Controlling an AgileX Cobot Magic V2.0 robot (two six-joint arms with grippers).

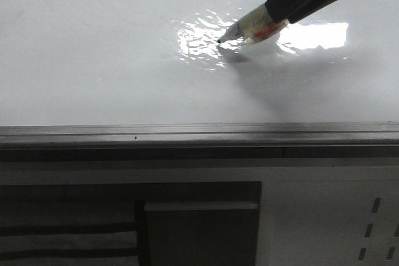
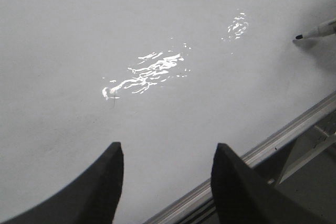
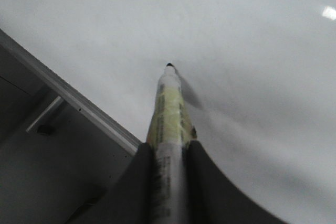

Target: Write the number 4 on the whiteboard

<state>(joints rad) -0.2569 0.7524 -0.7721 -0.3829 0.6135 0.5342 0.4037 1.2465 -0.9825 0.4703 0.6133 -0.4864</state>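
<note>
The whiteboard (image 1: 93, 60) is large, glossy and white, with rippled glare near its middle. My right gripper (image 1: 277, 7) comes in from the upper right and is shut on a tape-wrapped marker (image 1: 252, 28). The marker's black tip points left and sits at or just above the board, beside the glare; I cannot tell whether it touches. In the right wrist view the fingers (image 3: 168, 148) clamp the marker (image 3: 169, 108). My left gripper (image 2: 168, 150) is open and empty over the board's near edge. The marker tip also shows in the left wrist view (image 2: 317, 31). No number 4 shows on the board.
The board's grey metal frame edge (image 1: 187, 132) runs across the front, and also shows in the left wrist view (image 2: 294, 129) and the right wrist view (image 3: 68, 98). Below it are a dark recess with a grey box (image 1: 199, 228) and a perforated white panel (image 1: 330, 228).
</note>
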